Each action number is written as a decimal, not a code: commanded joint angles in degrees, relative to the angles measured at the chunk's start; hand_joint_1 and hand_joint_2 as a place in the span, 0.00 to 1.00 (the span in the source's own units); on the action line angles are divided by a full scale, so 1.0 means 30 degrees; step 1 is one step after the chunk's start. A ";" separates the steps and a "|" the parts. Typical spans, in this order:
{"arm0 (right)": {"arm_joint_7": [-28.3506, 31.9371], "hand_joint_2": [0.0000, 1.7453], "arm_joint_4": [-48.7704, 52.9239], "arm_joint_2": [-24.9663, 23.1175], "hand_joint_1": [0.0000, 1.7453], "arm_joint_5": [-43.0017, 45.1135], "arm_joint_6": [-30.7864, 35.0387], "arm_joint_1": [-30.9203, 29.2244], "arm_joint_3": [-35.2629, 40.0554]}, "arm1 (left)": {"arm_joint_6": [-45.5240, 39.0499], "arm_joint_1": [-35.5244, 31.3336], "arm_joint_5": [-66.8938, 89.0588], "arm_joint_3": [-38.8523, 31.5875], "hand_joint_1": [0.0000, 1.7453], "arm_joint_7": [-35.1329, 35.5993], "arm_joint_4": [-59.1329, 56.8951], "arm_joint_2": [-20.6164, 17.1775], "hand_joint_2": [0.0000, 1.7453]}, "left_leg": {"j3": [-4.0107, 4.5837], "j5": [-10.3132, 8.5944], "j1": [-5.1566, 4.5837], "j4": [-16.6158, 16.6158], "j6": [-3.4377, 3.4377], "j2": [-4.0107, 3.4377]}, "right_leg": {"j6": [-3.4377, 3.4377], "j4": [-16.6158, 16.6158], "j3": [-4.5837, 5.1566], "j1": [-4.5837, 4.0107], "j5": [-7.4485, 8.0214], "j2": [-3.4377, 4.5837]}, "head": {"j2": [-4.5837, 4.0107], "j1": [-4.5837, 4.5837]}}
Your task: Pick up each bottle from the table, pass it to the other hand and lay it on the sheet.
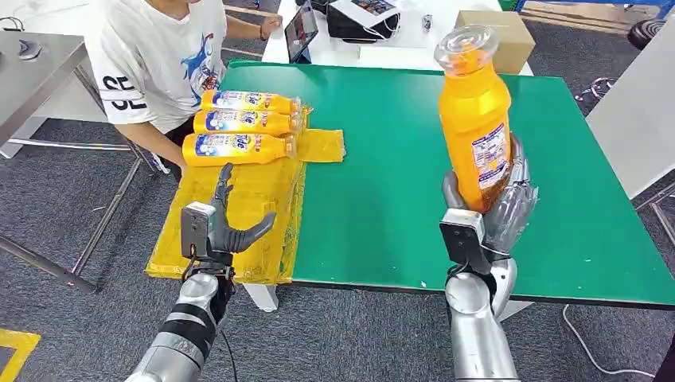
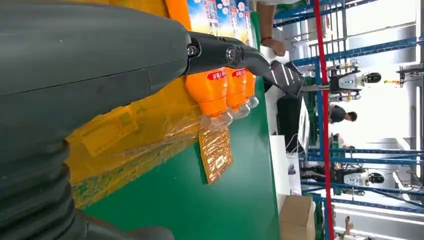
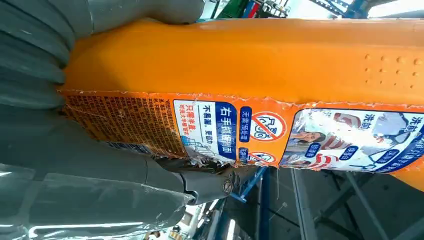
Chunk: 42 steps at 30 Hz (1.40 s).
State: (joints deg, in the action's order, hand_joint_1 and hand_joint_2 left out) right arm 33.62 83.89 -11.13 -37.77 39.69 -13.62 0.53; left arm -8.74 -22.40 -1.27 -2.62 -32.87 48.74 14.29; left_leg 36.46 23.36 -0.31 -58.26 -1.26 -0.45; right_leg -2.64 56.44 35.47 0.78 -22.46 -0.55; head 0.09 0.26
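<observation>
Your table (image 1: 382, 199) is a green top, and its left end carries the yellow sheet (image 1: 239, 207), crinkled and hanging a little over the near edge. A person (image 1: 159, 56) sits at the far left corner, close to the sheet. Three bottles (image 1: 239, 123) already lie on the sheet's far part, side by side with caps pointing toward the table's middle; that row leaves the near part of the sheet free for the next one.

The bottle (image 1: 475, 119) you are working with is off the table, held upright over its right half, cap up. Your right hand (image 1: 497, 208) has its fingers wrapped round the bottle's lower body, with the label against them. I judge that low grip deliberate: the upper body and neck stay bare for the other hand to take.

Your left hand (image 1: 227, 223) hovers over the near part of the sheet, fingers spread and thumb out, holding nothing. It sits well apart from the bottle, so the handover is not yet begun; one or both arms must close toward the middle.
</observation>
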 commanded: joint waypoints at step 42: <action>0.2128 1.00 -1.4658 -0.1436 1.00 0.1819 -0.2639 -0.0690 0.8019 | 1.0587 -0.0007 -0.9267 0.6526 0.00 0.4333 -0.0269 -0.1223 1.00 | 0.0000 0.0024 0.0025 0.0019 0.0036 0.0004 | 0.0030 -0.0011 -0.0011 -0.0022 -0.0026 0.0017 | 0.0000 0.0000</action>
State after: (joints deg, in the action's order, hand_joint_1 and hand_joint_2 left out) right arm 39.52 50.97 -13.38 -31.89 32.44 -12.32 20.70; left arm 23.28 -20.65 -28.74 14.71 -20.50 49.81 11.98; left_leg 36.67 23.36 -0.29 -58.24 -1.23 -0.36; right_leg -2.63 56.46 35.62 0.76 -22.50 -0.63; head 0.09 0.26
